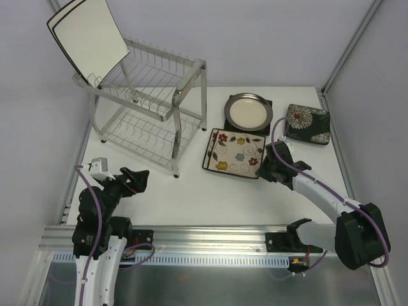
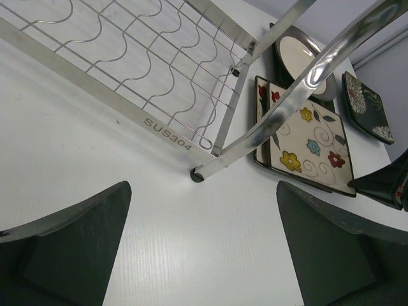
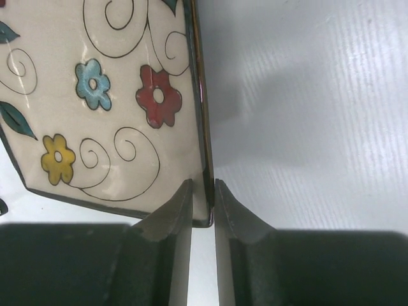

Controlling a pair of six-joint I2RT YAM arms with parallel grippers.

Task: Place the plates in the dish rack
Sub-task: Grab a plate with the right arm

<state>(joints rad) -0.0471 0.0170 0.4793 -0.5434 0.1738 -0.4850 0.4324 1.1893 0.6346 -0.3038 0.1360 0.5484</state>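
The cream square flowered plate (image 1: 234, 153) lies flat on the counter (image 1: 210, 197), just right of the dish rack (image 1: 153, 95). It looks like glazed ceramic: stiff, fairly heavy, slick and chip-prone. So the raised rim near a corner looks the best hold, taken deep enough that it can't pivot.

And that's where the right gripper (image 3: 204, 191) is. Its fingers (image 3: 172, 213) are nearly together, one on each side of the plate's edge, pinching the rim at the near corner.

The left gripper (image 1: 141, 178) hovers by the rack's foot, spread wide and holding nothing.

Two white black-rimmed plates lean on the rack's top tier.
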